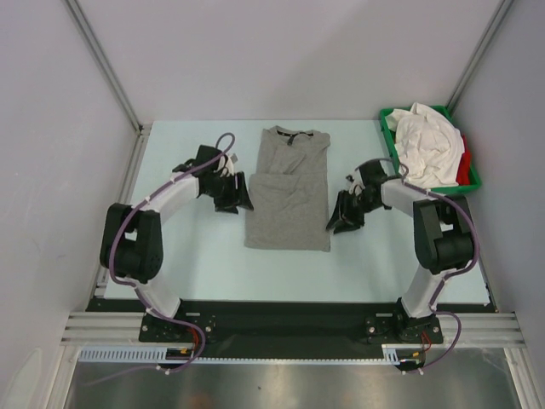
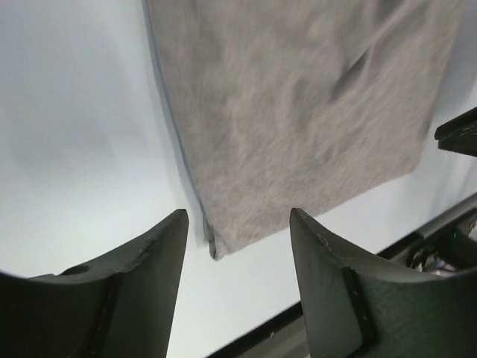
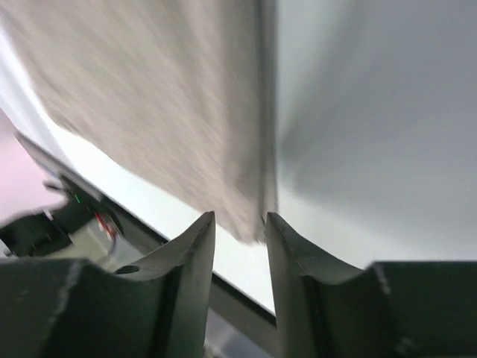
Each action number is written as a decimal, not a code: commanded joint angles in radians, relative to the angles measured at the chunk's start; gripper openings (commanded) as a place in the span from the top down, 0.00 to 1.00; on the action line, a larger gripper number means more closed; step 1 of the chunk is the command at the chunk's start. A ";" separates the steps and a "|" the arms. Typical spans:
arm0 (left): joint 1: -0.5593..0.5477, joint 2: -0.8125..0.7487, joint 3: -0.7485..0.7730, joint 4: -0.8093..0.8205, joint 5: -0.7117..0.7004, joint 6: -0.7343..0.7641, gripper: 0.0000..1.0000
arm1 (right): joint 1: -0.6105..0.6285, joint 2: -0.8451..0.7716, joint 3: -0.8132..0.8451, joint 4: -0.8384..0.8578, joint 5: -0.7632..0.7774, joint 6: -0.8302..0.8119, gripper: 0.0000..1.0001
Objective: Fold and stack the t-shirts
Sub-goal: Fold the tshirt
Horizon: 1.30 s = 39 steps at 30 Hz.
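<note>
A heather grey t-shirt [image 1: 288, 192] lies flat in the middle of the table, its sides folded in and its collar at the far end. My left gripper [image 1: 234, 198] hovers at its left edge. In the left wrist view it [image 2: 238, 216] is open, and the shirt's near corner [image 2: 298, 112] lies just past the fingertips, untouched. At the right edge hangs my right gripper [image 1: 343, 217]. Its jaws [image 3: 238, 218] stand apart with nothing between them, and the blurred grey shirt [image 3: 164, 97] lies just past the tips. White t-shirts [image 1: 430, 145] and a red one [image 1: 464, 166] are piled at the back right.
A green plastic tray [image 1: 389, 135] at the back right corner holds the piled shirts. A black rail [image 1: 281, 315] runs along the table's near edge by the arm bases. Grey walls close in the left, back and right sides.
</note>
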 commanded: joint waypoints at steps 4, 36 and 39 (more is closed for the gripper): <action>0.019 0.141 0.235 0.114 -0.068 0.034 0.36 | -0.022 0.138 0.327 0.043 0.108 0.037 0.56; 0.022 0.468 0.521 0.215 0.041 -0.117 0.52 | -0.007 0.591 0.939 0.034 0.160 0.023 0.66; 0.022 0.473 0.533 0.215 0.050 -0.121 0.53 | -0.004 0.584 0.924 0.034 0.174 0.018 0.66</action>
